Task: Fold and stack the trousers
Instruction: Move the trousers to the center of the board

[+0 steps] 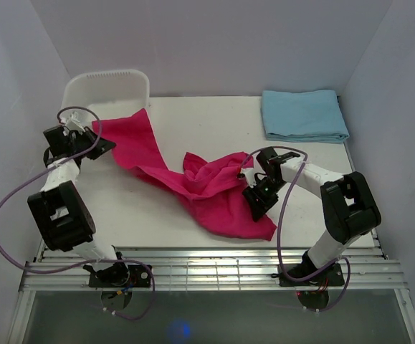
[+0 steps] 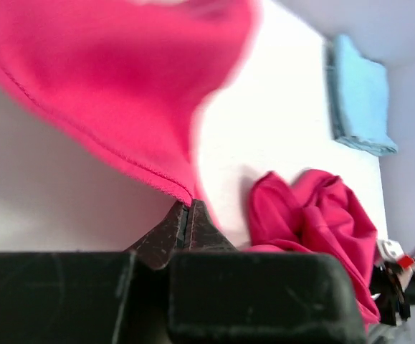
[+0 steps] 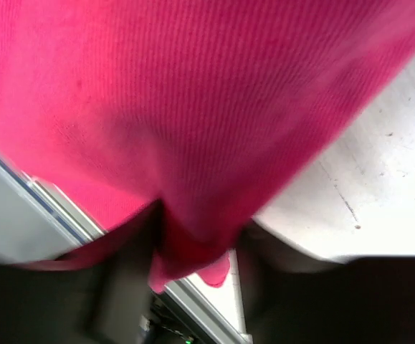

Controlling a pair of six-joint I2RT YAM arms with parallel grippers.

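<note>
1. Magenta-pink cloth, the trousers [image 1: 193, 188], lies slantwise across the white table [image 1: 214, 122]. It runs from beside the white basket [image 1: 107, 86] at the far left to the near right, with a crumpled heap in the middle.
2. Which end is the waist and which the legs cannot be made out, because the garment is bunched and folded over itself.
3. At the far-left end of the cloth, the left gripper [image 1: 101, 148] is mostly hidden from above by its own wrist.
4. The left wrist camera shows its fingers [image 2: 203, 229] pressed together. A corner of the hem is drawn down to a point right at the tips, so a thin pinch of cloth looks caught there.
5. That raised corner is blurred and fills the upper left of the left wrist view, cut off by the edge of the picture.
6. At the near-right end of the trousers sits the right gripper [image 1: 256, 201], with the cloth spreading out beneath it.
7. From the right wrist, the fingers [image 3: 125, 287] are only dark, blurred shapes on either side of a thick fold that fills the gap between them. They are closing on it.
8. Cloth covers nearly all of the right wrist view, leaving a scuffed patch of table at the right and the table's edge with metal rails at the lower left.
9. Well apart from the trousers, a folded light blue cloth [image 1: 304, 115] lies at the far right corner.
</note>
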